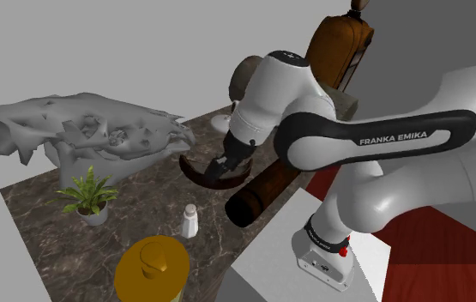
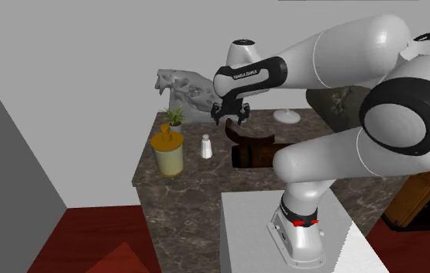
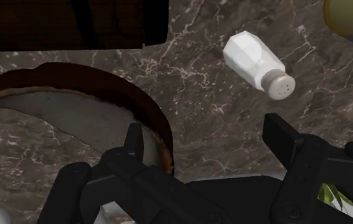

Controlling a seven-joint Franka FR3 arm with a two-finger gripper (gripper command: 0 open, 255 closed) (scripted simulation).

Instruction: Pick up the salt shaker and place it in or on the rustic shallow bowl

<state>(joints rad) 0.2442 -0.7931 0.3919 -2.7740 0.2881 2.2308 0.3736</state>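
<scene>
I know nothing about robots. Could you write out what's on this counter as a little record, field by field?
Arm: white, reaching over the dark marble counter
Gripper: open, holding nothing, hovering by the bowl's rim
Salt shaker: white, grey cap, upright on the counter, apart from the fingers
Bowl: shallow, brown rim, pale inside
Also there: potted plant, yellow jar, grey sculpture
Progress: shaker not yet picked up

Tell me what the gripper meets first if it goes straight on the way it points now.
Most likely bare marble countertop, between the brown-rimmed bowl and the salt shaker. One finger of the open gripper hangs near that rim and might clip it; depth unclear.
</scene>
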